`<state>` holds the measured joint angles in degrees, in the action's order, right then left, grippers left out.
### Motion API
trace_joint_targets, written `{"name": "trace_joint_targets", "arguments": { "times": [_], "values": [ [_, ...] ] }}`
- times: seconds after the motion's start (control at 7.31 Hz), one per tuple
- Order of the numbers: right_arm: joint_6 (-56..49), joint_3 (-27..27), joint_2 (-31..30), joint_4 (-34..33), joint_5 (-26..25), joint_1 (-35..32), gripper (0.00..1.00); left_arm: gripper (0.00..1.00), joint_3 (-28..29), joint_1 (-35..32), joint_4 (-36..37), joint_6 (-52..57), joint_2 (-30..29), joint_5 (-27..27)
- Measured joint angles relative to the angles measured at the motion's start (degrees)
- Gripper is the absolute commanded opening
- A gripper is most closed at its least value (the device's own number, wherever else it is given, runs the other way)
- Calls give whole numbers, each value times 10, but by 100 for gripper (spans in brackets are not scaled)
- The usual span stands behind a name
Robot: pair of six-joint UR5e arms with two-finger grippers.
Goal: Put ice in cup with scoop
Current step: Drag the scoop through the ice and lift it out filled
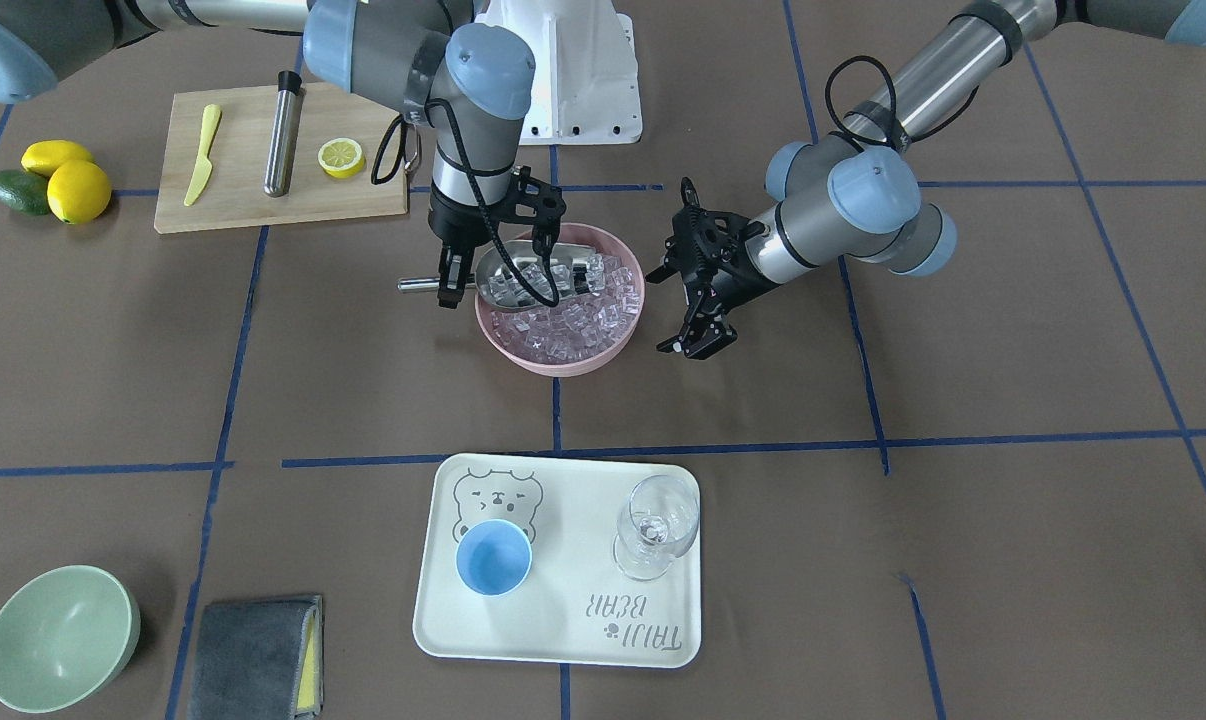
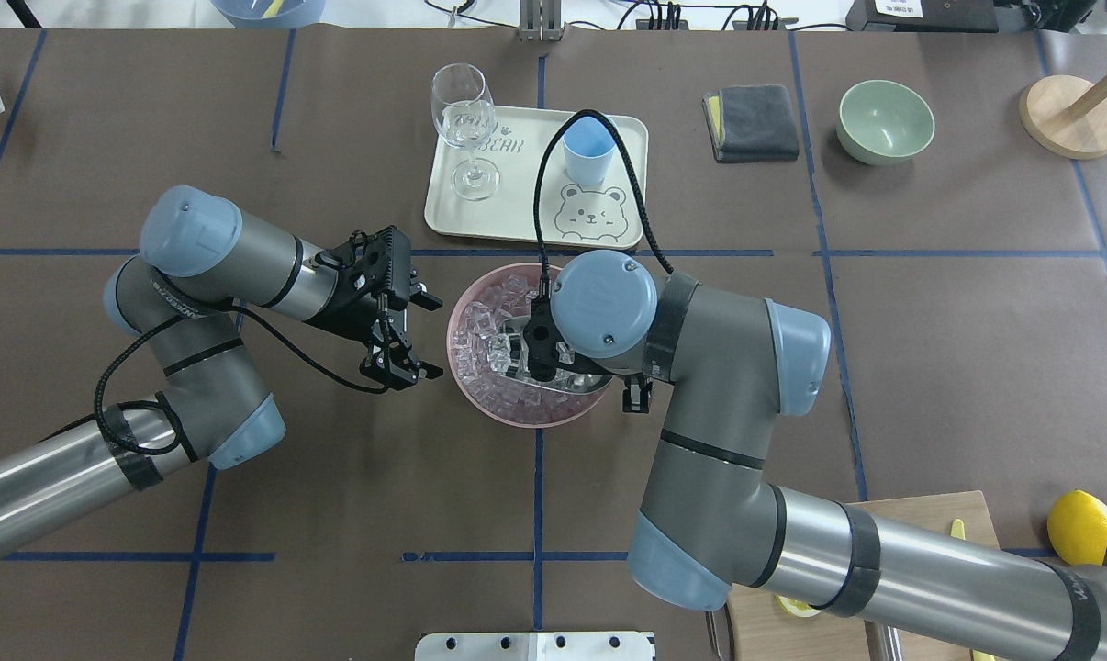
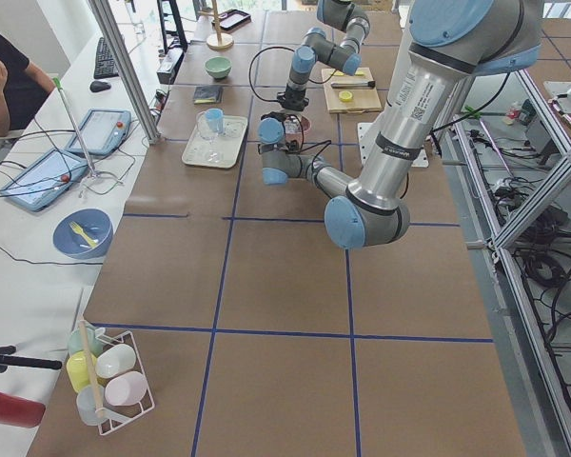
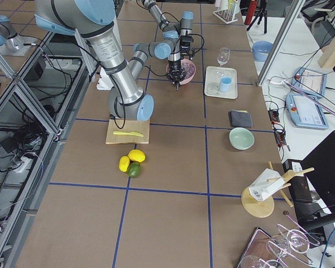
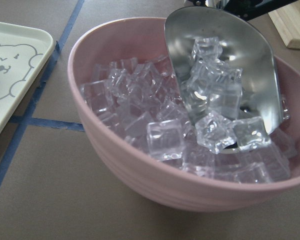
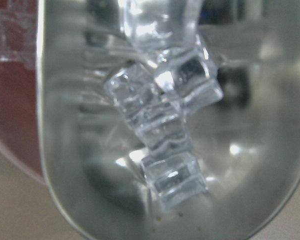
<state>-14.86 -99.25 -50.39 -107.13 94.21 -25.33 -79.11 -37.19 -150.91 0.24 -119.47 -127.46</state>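
A pink bowl (image 1: 563,362) in the middle of the table is heaped with ice (image 1: 573,320). The steel scoop (image 1: 519,274) lies tilted in the bowl with several ice cubes (image 6: 162,125) in its trough (image 5: 240,55). My right gripper (image 1: 450,287) is shut on the scoop's thin handle at the bowl's rim. My left gripper (image 2: 428,336) hangs open and holds nothing, just beside the bowl. The light-blue cup (image 1: 494,557) stands upright with nothing in it on a cream tray (image 1: 563,640), apart from the bowl.
A wine glass (image 1: 655,525) shares the tray. A cutting board (image 1: 243,200) holds a plastic knife, a steel tube (image 1: 283,132) and a lemon half. Lemons and an avocado (image 1: 53,180), a green bowl (image 1: 60,638) and a grey cloth (image 1: 255,658) lie around.
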Motion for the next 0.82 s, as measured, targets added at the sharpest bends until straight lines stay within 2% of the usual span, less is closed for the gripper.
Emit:
{"name": "trace_joint_targets", "arguments": {
  "times": [0.27,0.82],
  "values": [
    [0,-14,-17,28,33,-19,0,100,0,0,0,0,0,2],
    [0,-46,-20,29,123,-97,0,100,-2,-14,4,1,12,2]
  ]
}}
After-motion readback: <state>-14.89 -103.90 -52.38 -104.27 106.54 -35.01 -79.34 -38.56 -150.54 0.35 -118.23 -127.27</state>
